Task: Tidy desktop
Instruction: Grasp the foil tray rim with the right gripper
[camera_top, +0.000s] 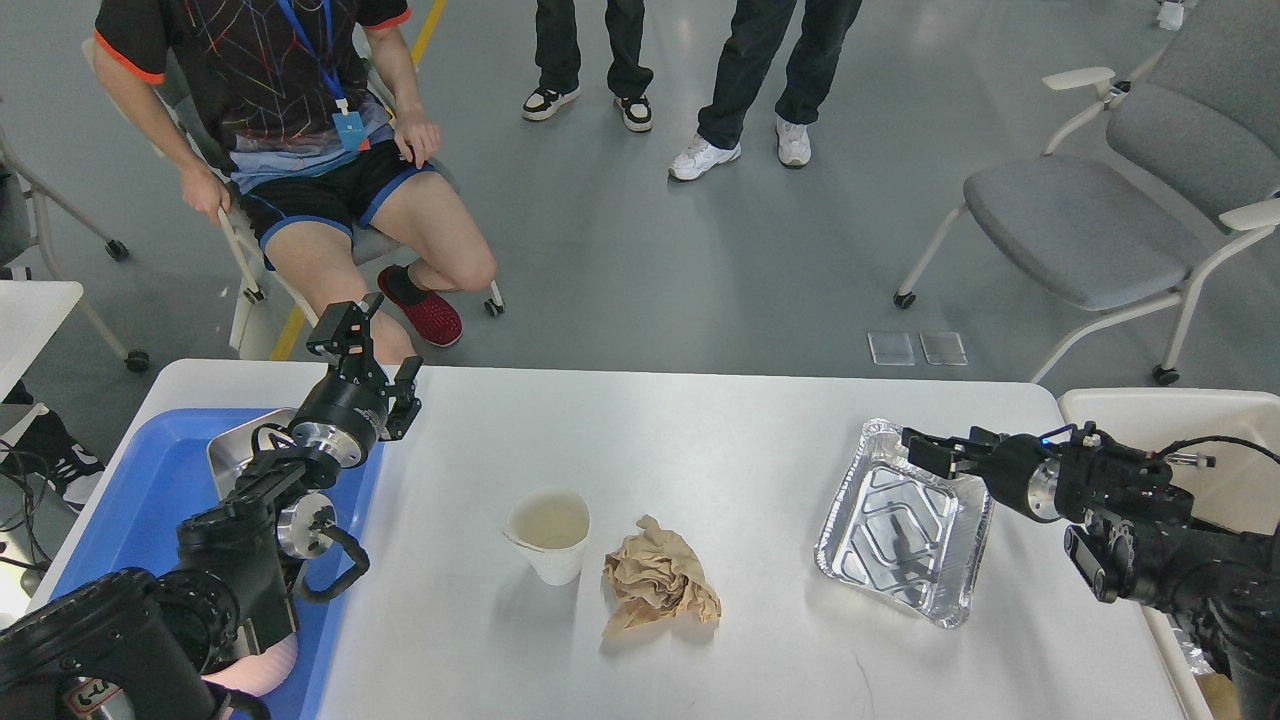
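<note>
1. Across the lower half of the head view lies the desktop (700, 440) — a wide, smooth, white top with rounded far corners, its bare surface showing faint scuffs near the front.
2. Near its middle stands a paper cup (548, 533), upright, mouth open upward, nothing visible inside.
3. Just beside the cup, to its right, lies a wad of crumpled brown paper (658, 588); the two appear close but apart.
4. On the right part of the desktop sits a foil tray (905, 520), set at an angle to the table edge, with nothing in it.
5. On the left end rests a blue tray (130, 500); a steel pan (232, 450) sits in it, largely hidden by the arm.
6. Left gripper (375, 345): raised over the far left edge of the desktop, above the blue tray's inner edge. Its two fingers stand clearly parted — holding nothing, touching nothing visible.
7. Right gripper (922, 450): comes in from the right and points left over the far rim of the foil tray. It is dark and seen from the side; whether the fingers are parted, or pinch the rim, I cannot tell.
8. Beyond the right end of the desktop a white bin (1190, 420) stands under the right arm.
</note>
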